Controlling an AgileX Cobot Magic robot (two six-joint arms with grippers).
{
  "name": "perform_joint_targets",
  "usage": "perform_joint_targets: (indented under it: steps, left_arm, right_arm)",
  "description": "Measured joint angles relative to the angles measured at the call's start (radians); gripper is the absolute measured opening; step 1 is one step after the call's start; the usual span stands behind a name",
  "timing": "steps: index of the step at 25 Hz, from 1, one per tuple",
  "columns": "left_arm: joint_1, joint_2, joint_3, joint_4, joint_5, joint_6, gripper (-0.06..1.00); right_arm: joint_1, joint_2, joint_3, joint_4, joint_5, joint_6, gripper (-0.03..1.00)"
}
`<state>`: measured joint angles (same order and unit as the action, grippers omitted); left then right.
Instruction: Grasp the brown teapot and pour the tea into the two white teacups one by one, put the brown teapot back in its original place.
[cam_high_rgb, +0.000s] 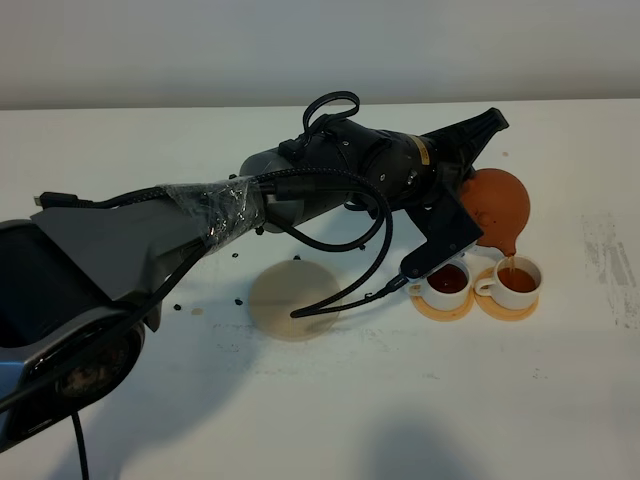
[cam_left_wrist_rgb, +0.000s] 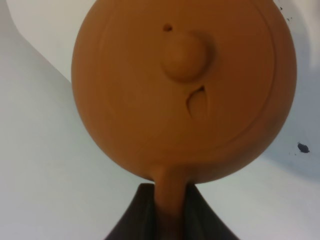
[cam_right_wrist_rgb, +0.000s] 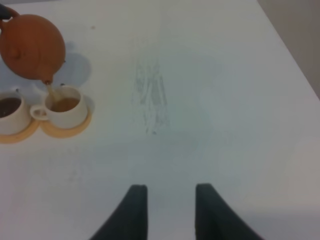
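Above the scuffed white table (cam_high_rgb: 400, 400), left gripper (cam_left_wrist_rgb: 170, 202) clamps brown teapot (cam_high_rgb: 497, 205); right gripper (cam_right_wrist_rgb: 171, 195) apart.

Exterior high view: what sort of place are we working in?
Probably a lab test bench staged for tea serving: a scuffed white table, a plain wall behind, and just the brown teapot, two white teacups on coasters and a beige disc.

The brown teapot (cam_left_wrist_rgb: 150, 100) looks like smooth, matt unglazed clay. The 2 white teacups (cam_high_rgb: 446, 291) (cam_high_rgb: 516, 292) are glossy glazed ceramic. The white table (cam_high_rgb: 420, 400) is matt, scuffed grey at the right. Crinkled, shiny clear plastic film (cam_high_rgb: 215, 204) wraps the left arm (cam_high_rgb: 370, 165), whose casing is matt black.
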<state>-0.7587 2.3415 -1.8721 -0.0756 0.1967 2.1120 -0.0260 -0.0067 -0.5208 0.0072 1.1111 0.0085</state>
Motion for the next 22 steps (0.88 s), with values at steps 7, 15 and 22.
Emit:
perform_joint_targets:
  steps: [7,15,22]
  left_arm:
    - [-0.004,0.0,0.0,0.01,-0.006,0.002,0.08]
    - [-0.008,0.0,0.0,0.019,-0.007,0.002,0.08]
    - [-0.009,0.0,0.0,0.042,-0.007,0.002,0.08]
  right_arm:
    - [0.0,0.0,0.0,0.0,0.0,0.0,0.23]
    - [0.0,0.0,0.0,0.0,0.0,0.0,0.23]
    - [0.0,0.0,0.0,0.0,0.0,0.0,0.23]
